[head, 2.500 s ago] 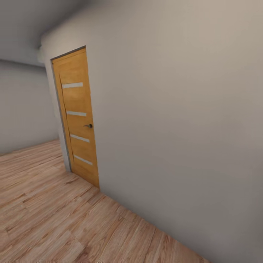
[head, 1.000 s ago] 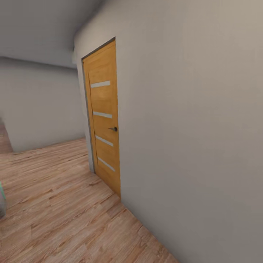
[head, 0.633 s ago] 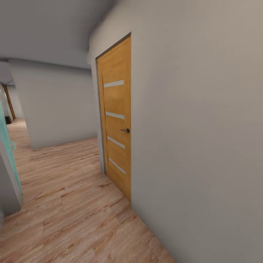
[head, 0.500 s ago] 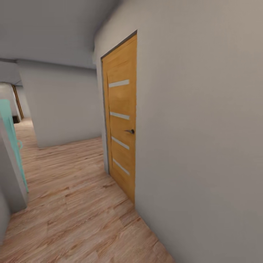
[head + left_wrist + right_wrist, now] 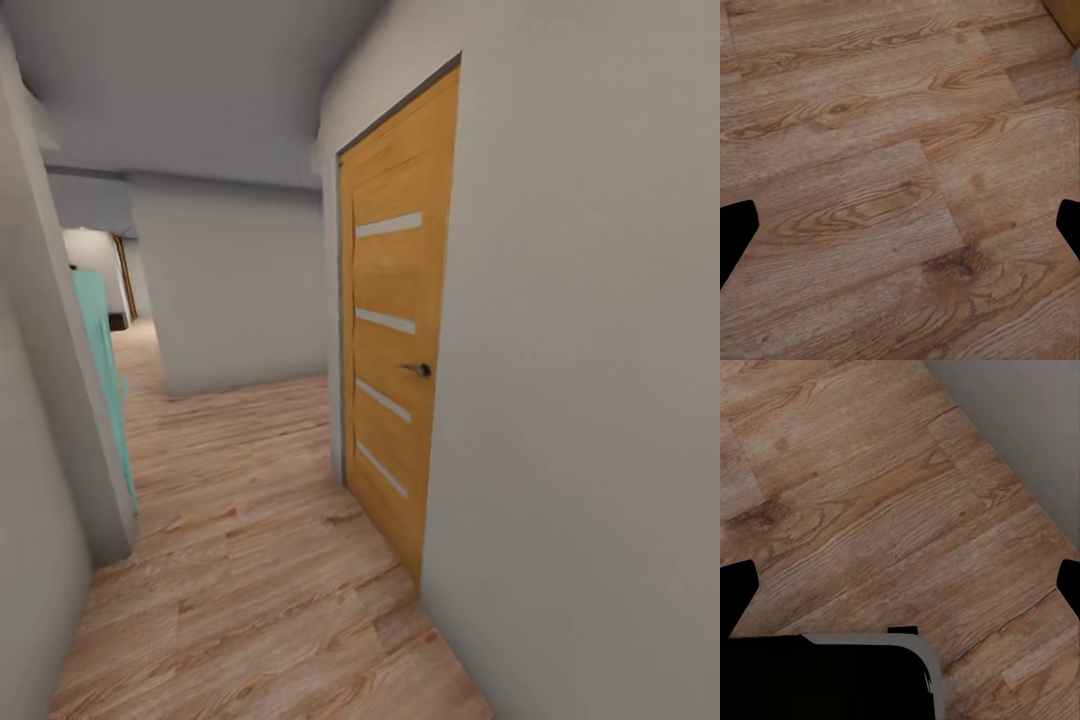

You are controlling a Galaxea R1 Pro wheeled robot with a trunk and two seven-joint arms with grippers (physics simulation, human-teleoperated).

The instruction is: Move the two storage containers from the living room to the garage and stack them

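- Grey-white wall (image 5: 590, 400) runs along the right of a narrow hallway; a second wall (image 5: 30, 480) closes in on the left.
- Wood-plank flooring (image 5: 250, 560) stretches ahead, light brown; it also lies under both wrist cameras.
- Orange wooden door (image 5: 395, 350), closed, four pale slits, dark handle (image 5: 420, 369).
- Teal door (image 5: 100, 370) edge-on, left side.
- Left gripper (image 5: 900, 225): fingertips spread wide, empty.
- Right gripper (image 5: 900, 585): likewise wide, holding nothing.
- Storage containers: not located here.
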